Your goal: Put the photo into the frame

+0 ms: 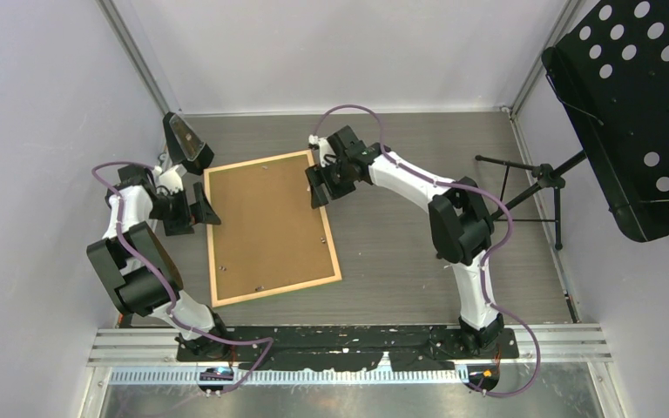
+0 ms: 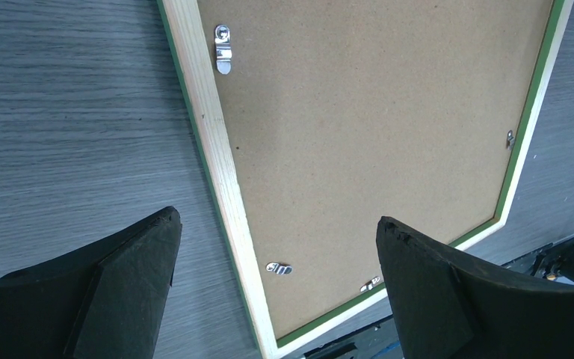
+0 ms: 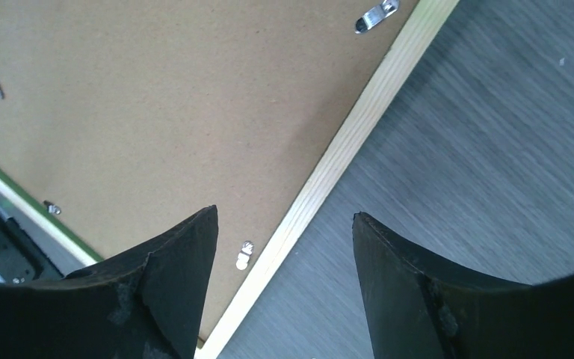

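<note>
Each arm is a chain of glossy white shells and boxy matte black joint housings, bolted to a flat black base plate. A thin mauve cable loops loosely along each one. The wedge-shaped black fingers look dull and slightly rough, with worn edges.

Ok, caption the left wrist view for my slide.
Open left gripper above the frame, lying face down, backing board showing.
</note>
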You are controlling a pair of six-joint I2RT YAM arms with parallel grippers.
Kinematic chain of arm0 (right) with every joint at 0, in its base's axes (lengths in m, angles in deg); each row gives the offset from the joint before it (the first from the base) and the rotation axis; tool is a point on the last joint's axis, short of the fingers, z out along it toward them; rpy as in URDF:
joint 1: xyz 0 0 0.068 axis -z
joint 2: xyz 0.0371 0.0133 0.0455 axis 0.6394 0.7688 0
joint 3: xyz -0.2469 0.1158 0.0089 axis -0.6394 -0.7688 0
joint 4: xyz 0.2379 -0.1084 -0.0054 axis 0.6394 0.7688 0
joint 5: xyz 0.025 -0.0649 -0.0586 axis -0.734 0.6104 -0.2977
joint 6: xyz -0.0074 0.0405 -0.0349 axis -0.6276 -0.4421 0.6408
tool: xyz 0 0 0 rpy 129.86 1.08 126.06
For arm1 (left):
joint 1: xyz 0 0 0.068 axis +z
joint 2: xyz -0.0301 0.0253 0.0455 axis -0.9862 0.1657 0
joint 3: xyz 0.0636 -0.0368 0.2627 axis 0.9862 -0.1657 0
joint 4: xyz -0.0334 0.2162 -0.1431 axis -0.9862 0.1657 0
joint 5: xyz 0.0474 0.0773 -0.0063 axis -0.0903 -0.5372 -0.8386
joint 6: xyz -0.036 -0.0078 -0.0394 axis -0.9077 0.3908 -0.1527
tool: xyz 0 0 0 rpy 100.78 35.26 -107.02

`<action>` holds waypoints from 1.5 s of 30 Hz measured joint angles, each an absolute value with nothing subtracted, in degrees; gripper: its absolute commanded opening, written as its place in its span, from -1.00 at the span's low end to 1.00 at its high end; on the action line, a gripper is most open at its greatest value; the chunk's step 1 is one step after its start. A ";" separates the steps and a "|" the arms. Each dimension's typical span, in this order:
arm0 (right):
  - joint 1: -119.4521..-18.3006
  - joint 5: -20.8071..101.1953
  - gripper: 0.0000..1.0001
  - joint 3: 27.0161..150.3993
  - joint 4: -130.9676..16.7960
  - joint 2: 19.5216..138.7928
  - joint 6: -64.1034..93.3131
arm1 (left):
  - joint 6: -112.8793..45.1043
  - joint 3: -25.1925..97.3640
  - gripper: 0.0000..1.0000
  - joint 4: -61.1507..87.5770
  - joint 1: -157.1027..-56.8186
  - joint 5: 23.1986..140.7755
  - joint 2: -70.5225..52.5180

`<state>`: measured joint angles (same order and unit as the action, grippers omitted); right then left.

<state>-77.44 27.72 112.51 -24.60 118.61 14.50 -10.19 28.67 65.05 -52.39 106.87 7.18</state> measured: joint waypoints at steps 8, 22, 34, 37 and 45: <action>-77.53 31.98 0.27 113.25 -27.14 122.78 15.73 | -10.38 28.47 0.99 65.01 -52.39 107.48 7.18; -77.53 33.94 -0.17 115.81 -28.14 127.63 15.03 | -11.41 28.47 0.99 64.99 -52.39 108.51 7.18; -77.79 35.58 -0.57 115.03 -29.47 128.00 12.21 | -11.41 27.84 0.98 64.77 -52.39 108.73 7.18; -77.75 36.00 -0.71 114.24 -30.26 127.59 11.81 | -11.41 27.49 0.98 64.75 -52.39 108.93 7.18; -75.80 36.00 -0.89 108.56 -34.48 124.62 9.80 | -11.43 25.59 0.98 63.63 -52.39 109.01 6.81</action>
<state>-75.80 36.00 108.56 -34.48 124.62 9.80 -11.43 25.59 63.63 -52.39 109.01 6.81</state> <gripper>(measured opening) 0.308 0.992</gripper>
